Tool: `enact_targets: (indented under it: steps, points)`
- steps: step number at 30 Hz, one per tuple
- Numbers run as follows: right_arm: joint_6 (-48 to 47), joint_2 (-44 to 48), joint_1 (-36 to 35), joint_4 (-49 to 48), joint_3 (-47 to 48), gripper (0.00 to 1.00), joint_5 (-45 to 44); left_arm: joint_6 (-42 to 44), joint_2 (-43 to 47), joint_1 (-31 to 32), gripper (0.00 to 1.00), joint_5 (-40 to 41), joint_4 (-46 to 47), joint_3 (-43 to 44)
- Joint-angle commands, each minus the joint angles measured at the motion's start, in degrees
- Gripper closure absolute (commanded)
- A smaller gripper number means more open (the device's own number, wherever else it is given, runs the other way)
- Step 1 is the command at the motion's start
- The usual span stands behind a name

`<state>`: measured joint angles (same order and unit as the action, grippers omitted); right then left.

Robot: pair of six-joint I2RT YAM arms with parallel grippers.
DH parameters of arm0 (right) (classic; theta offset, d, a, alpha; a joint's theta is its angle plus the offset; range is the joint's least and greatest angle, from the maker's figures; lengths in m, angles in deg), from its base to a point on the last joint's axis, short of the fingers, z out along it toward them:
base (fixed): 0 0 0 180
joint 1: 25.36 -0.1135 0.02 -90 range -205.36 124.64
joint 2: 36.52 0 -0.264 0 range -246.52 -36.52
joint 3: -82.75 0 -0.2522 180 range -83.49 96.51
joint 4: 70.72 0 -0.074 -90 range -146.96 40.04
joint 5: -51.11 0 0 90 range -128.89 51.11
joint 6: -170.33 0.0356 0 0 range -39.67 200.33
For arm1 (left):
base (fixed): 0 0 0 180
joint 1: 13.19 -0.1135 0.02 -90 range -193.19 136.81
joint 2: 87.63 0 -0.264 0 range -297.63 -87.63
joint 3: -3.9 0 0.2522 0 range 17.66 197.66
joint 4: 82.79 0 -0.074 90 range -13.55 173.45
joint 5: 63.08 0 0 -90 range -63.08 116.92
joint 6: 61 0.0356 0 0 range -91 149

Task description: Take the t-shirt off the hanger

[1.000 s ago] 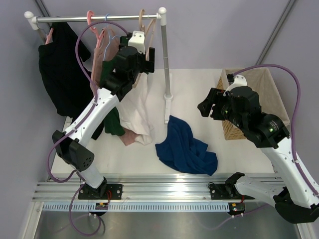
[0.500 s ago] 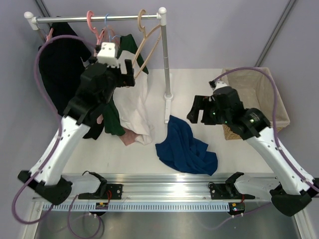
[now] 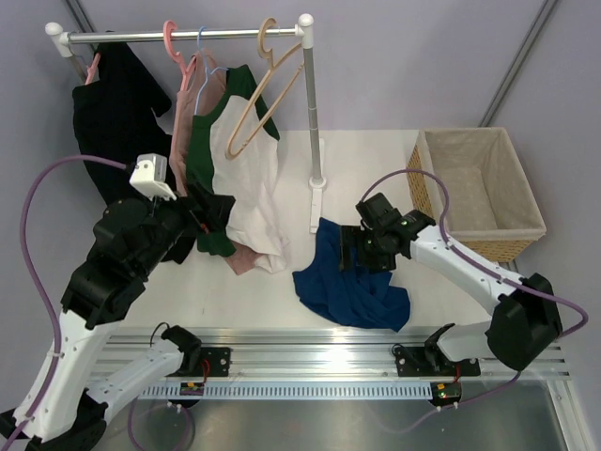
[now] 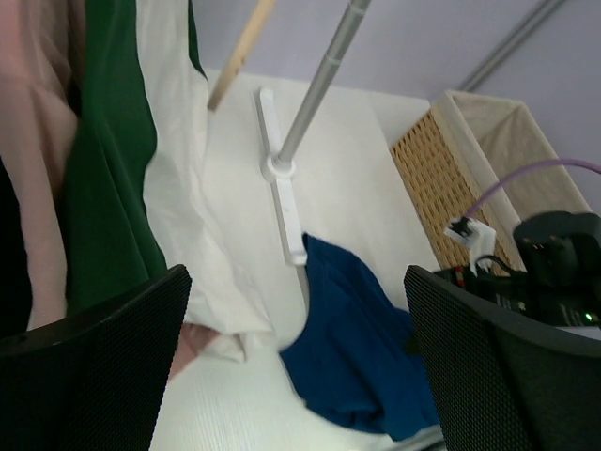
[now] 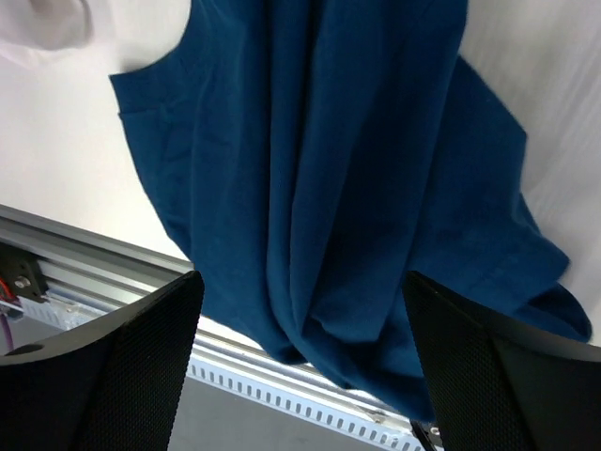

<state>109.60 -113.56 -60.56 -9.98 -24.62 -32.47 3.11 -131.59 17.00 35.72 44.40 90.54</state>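
Royal-blue cloth t-shirt lies crumpled under the spread fingers of the right gripper; the left gripper gapes empty. A careless pinch could drag it off the white table

Rack post just beside hanger

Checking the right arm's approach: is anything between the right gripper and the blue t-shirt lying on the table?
Nothing visible. The right gripper hangs open directly over the t-shirt, and the right wrist view shows only blue cloth beneath it.
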Motion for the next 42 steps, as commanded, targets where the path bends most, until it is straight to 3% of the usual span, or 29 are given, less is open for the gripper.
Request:
enact_targets:
  steps: [1, 11, 15, 16, 19, 20, 22, 24, 27, 33, 37, 42]
  points:
    - [-1.0, -2.2, -2.1, -4.9, -1.7, 0.07, 3.7, -3.7, 3.0, -0.1, 0.01, -4.5, -2.6, -1.7]
    - [0.2, -11.1, -6.6, -7.4, -4.1, 0.08, -3.1, -1.3, 4.8, -0.1, 0.01, -3.3, -5.6, 0.7]
    - [1.0, -13.1, -7.0, -8.1, -3.9, 0.13, -6.1, -1.3, 4.4, -0.1, 0.01, -3.9, -6.6, 1.5]
    - [1.2, -13.8, -6.9, -8.7, -4.0, 0.28, -6.2, -1.4, 4.7, 0.0, 0.01, -3.9, -6.8, 1.4]
    - [2.3, -14.9, -6.9, -9.8, -4.0, 0.55, -6.2, -1.6, 4.9, -0.1, 0.01, -3.8, -6.9, 1.6]
    - [2.8, -14.9, -6.9, -10.1, -3.9, 0.69, -6.2, -1.6, 4.9, -0.1, 0.01, -3.6, -7.0, 1.8]
    - [3.1, -14.3, -6.9, -10.2, -3.3, 0.81, -5.7, -1.7, 4.9, -0.1, 0.01, -3.1, -7.1, 2.3]
    - [2.8, -13.1, -7.0, -9.5, -2.1, 1.00, -6.1, -1.9, 5.1, -0.1, 0.01, -2.0, -7.1, 3.0]
    - [1.5, -10.2, -6.9, -3.2, 2.9, 1.00, -11.6, -1.7, 5.4, -0.1, 0.01, -0.5, -7.0, 4.0]
    - [-2.2, -4.4, -6.9, 10.0, 22.5, 1.00, -22.3, -1.7, 4.9, -0.1, 0.01, -0.3, -7.0, 6.4]
    - [-2.6, -4.1, -6.8, 17.1, 38.9, 1.00, -30.6, -2.1, 5.7, -0.1, 0.01, -0.2, -5.6, 7.0]
    - [-4.9, -5.1, -3.9, 22.4, 52.2, 1.00, -40.1, -1.5, 6.0, -0.1, 0.01, 0.6, -5.2, 8.5]
